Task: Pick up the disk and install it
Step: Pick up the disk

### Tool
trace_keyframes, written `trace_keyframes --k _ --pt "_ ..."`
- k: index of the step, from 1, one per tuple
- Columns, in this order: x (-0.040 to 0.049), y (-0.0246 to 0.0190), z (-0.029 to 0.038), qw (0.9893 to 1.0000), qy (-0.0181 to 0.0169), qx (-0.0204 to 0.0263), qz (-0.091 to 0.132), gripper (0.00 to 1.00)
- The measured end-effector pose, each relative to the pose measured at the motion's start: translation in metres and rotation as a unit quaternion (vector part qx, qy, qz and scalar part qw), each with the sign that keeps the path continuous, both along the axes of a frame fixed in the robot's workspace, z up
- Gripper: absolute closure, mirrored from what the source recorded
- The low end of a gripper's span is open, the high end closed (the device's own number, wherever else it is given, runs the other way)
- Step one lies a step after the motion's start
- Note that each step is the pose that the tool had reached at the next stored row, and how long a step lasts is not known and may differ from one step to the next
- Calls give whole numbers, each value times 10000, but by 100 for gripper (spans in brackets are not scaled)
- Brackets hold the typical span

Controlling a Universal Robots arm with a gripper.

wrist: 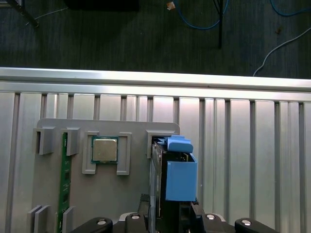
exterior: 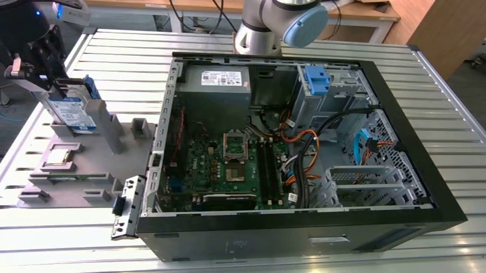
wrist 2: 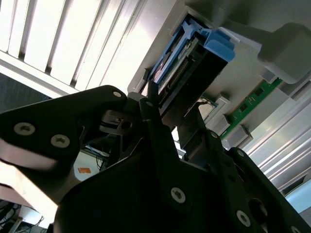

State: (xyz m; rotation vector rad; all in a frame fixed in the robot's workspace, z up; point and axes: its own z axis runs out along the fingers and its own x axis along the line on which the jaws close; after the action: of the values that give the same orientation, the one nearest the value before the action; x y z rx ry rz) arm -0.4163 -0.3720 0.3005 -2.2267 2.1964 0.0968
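Over the grey fixture tray [exterior: 95,166] at the exterior view's left, gripper [exterior: 54,85] straddles the disk [exterior: 74,112], fingers [wrist 2: 153,111] apparently clamped on it. Disk stands upright in its tray slot, beside the open computer case [exterior: 266,234].

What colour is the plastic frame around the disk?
Bright blue, clearest on the disk in the first wrist view.

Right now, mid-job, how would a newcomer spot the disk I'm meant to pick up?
On the exterior view's left, beside the open computer case, sits a grey holder tray. At its far end the disk stands on edge: silver, white-and-blue label, blue frame. The square chip nearby lies flat; the blue bracket in the case bears no label.
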Motion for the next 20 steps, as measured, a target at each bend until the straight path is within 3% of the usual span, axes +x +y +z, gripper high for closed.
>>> trace_keyframes --k 15,20 --pt "-1 0 -1 10000 0 0 0 58" --pt "-1 0 -2 10000 0 0 0 65"
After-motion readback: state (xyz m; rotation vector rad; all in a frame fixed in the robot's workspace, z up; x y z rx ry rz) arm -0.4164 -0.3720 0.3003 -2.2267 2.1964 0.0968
